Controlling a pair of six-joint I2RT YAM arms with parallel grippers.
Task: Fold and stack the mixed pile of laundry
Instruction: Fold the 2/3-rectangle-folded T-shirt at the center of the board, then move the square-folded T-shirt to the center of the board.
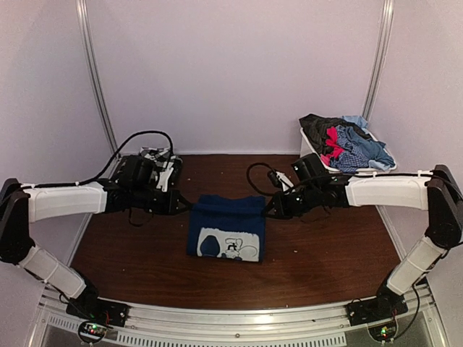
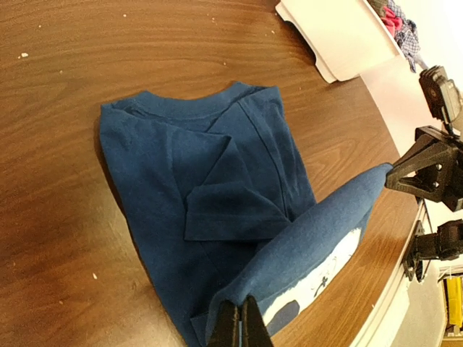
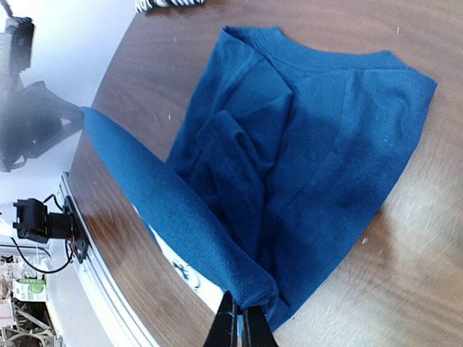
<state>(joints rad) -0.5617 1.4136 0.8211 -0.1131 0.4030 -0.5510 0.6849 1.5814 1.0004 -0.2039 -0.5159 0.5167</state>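
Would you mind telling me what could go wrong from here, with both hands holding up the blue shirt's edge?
1. The left hand and right hand each pinch only a small bit of the lifted edge of the shirt; if one slips, the fold may land crooked.
2. The edge bows between the hands, so it might crease when laid down.
3. The tucked sleeve lies loose on top and could get dragged open.
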